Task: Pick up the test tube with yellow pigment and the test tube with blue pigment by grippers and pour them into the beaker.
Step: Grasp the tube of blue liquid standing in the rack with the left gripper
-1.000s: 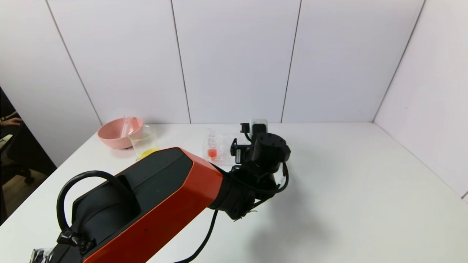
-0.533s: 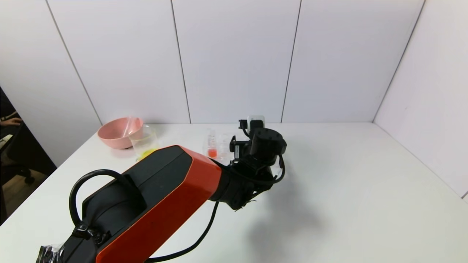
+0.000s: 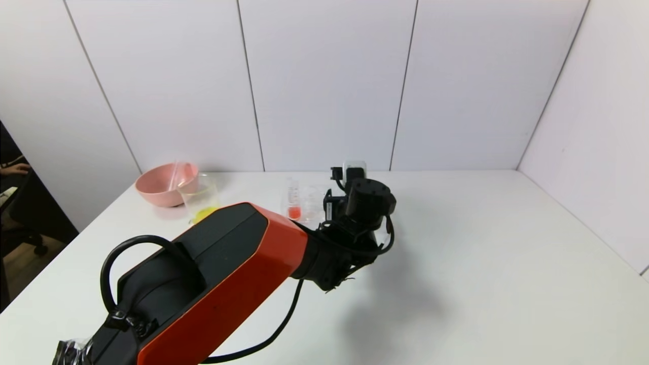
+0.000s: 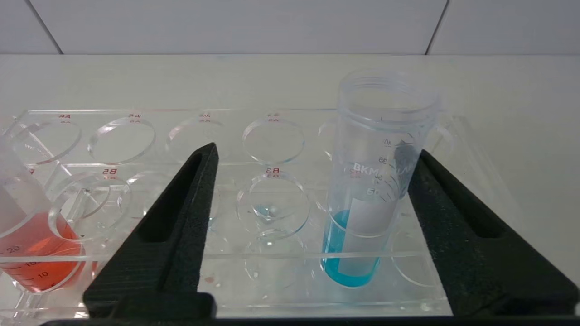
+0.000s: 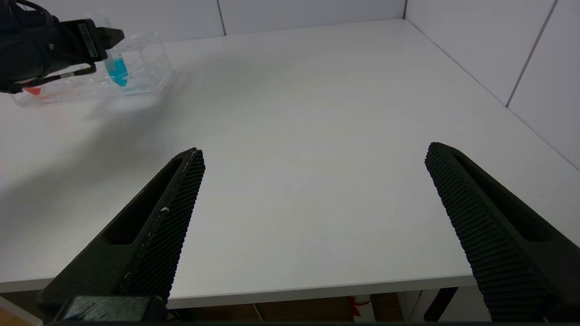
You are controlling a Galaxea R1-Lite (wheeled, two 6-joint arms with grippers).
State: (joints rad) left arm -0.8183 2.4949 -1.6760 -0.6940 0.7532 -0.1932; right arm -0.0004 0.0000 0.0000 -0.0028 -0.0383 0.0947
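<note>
Blue tube (image 4: 362, 217) stands upright in its clear rack (image 4: 272, 136) on the table (image 3: 481, 253), mouth up, its long axis vertical. The left tool (image 4: 312, 163) has reached in level from the near side, so the tube sits between its two black fingers (image 4: 190, 203). One finger lies right against the tube's wall while the other stands well off across an empty rack hole. The tool is partly open and has no firm hold on anything yet; the grip, as I judge it, turns on that far finger crossing the gap without tipping the tube.

A red tube (image 4: 31, 244) waits at the rack's other end, outside the fingers. The beaker (image 3: 200, 200), with yellow liquid in its bottom, stands just beside the pink bowl (image 3: 162, 185), well off toward the robot's left; a lifted tube must travel that way. The right tool (image 5: 312, 199) hangs wide open and empty over bare table, farther from the rack.
</note>
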